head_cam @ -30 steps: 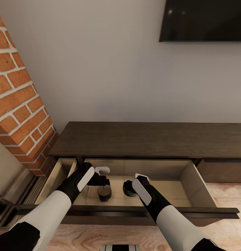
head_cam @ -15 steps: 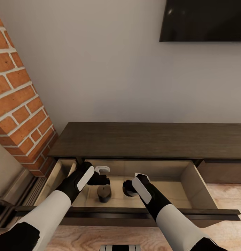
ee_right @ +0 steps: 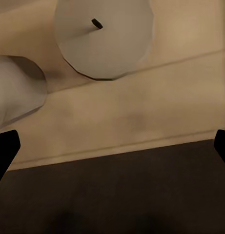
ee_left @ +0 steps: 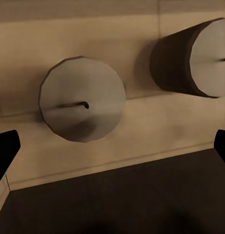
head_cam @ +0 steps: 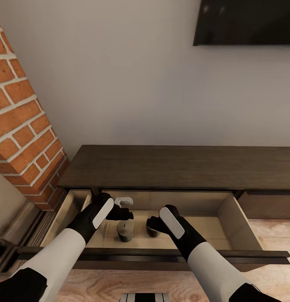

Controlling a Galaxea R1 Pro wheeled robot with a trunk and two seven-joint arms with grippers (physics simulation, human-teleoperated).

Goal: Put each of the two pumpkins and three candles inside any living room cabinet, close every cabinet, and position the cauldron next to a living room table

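Both arms have lifted slightly, each tool (left, right) spread empty above two stubby cream-white cylinder candles standing in the long dark-brown wooden cabinet's open drawer; next, probably withdraw and fetch the rest.

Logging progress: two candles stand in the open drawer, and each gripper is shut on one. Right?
Not quite. Two candles stand in the open drawer, but both wrist views show the fingers spread wide, clear of them: the left gripper and right gripper are open.
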